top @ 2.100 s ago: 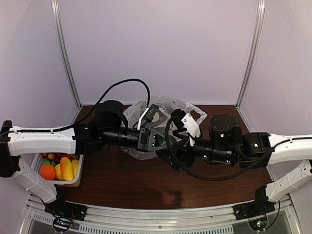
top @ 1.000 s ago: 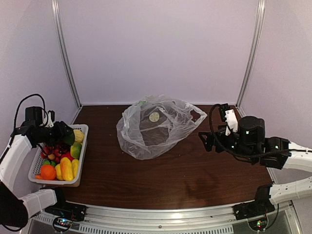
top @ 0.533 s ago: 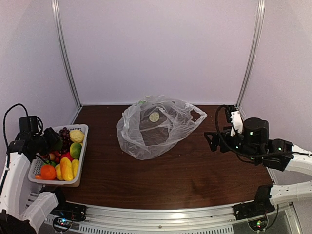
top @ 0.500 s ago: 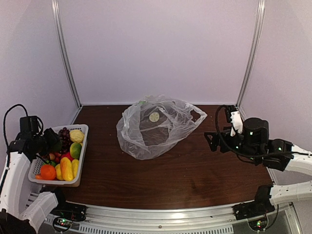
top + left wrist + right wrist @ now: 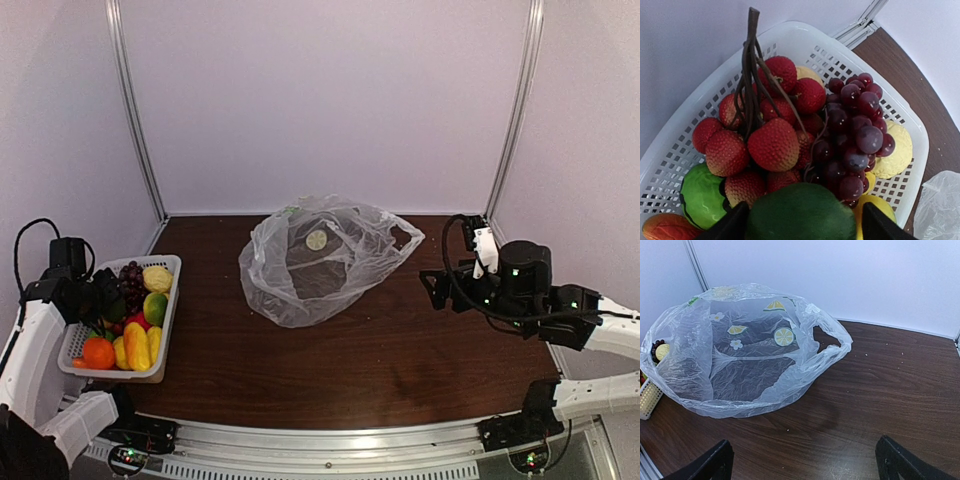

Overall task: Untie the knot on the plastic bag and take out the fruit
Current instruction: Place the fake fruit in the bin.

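The plastic bag (image 5: 320, 265) lies limp and open in the middle of the table, its handle loop (image 5: 832, 340) loose; the knot is not in view. The fruit fills the white basket (image 5: 165, 330) at the left: an orange (image 5: 98, 352), a yellow mango (image 5: 136, 345), dark grapes (image 5: 855, 130), red fruit (image 5: 772, 145). My left gripper (image 5: 802, 227) hangs over the basket with a dark green fruit (image 5: 800, 212) between its open fingers; a gap shows at the right finger. My right gripper (image 5: 805, 460) is open and empty above bare table, right of the bag.
The basket's slotted wall (image 5: 840, 55) sits at the table's left edge beside the purple side wall. Metal corner posts (image 5: 140, 120) rise behind. Brown tabletop (image 5: 350, 370) stretches between the bag and the arm bases.
Both arms have left the bag; the left one carried the green fruit to the basket and its jaws have just widened around it. The right arm has stayed still for the last half second.
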Robot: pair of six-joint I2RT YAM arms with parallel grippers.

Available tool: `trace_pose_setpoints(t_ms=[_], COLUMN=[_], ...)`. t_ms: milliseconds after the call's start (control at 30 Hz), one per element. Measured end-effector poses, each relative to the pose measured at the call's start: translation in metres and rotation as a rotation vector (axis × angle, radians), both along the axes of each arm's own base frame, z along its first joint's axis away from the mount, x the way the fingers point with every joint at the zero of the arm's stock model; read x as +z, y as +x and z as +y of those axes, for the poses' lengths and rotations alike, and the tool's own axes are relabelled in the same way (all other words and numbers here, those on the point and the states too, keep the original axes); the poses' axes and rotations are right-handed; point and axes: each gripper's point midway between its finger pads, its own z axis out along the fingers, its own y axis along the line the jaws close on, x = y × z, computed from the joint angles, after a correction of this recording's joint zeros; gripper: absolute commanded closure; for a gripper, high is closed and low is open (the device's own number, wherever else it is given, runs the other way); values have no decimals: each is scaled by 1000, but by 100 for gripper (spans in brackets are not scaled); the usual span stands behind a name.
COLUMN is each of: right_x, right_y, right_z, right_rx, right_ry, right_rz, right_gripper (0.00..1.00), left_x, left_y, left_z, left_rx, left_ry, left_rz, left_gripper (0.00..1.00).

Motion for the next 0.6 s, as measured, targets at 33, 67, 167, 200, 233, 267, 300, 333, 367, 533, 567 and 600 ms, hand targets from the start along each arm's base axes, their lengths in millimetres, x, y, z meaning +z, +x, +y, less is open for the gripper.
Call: trace_pose_setpoints(t_ms=[33, 67, 167, 200, 233, 267, 300, 333, 367, 533, 567, 600], right_x=[0, 0, -1, -1, -1, -1, -1, -1, -1, -2, -3, -3], right_y=[0, 0, 0, 0, 0, 0, 0, 0, 0, 0, 0, 0], right_z=[0, 0, 0, 0, 0, 0, 0, -1, -1, -2, -2, -2], right_rx=[0, -1, 0, 0, 0, 0, -1, -2, -3, -5, -5, -5], right_ry=[0, -1, -2, -3, -2, -3, -3, -3, -3, -9, -9, -8], right_rz=[0, 1, 2, 2, 2, 3, 3, 3, 3, 7, 8, 8], right_gripper=[0, 0, 0, 0, 0, 0, 0, 0, 0, 0, 0, 0], left_x=[0, 0, 0, 1, 1, 2, 3, 5, 6, 14, 17, 21], left_y=[0, 0, -1, -1, -1, -1, -2, -2, -2, -3, -2, -1], left_z=[0, 1, 2, 2, 2, 2, 2, 2, 2, 4, 4, 5], left_rx=[2, 4, 8, 8, 9, 10, 11, 11, 11, -5, -10, -17], left_ry=[2, 5, 9, 10, 11, 12, 15, 17, 18, 48, 58, 69], left_rz=[0, 0, 0, -1, -4, -7, -12, -18, -21, -29, -30, -33], left_gripper=[10, 8, 2, 2, 2, 2, 2, 2, 2, 2, 2, 2])
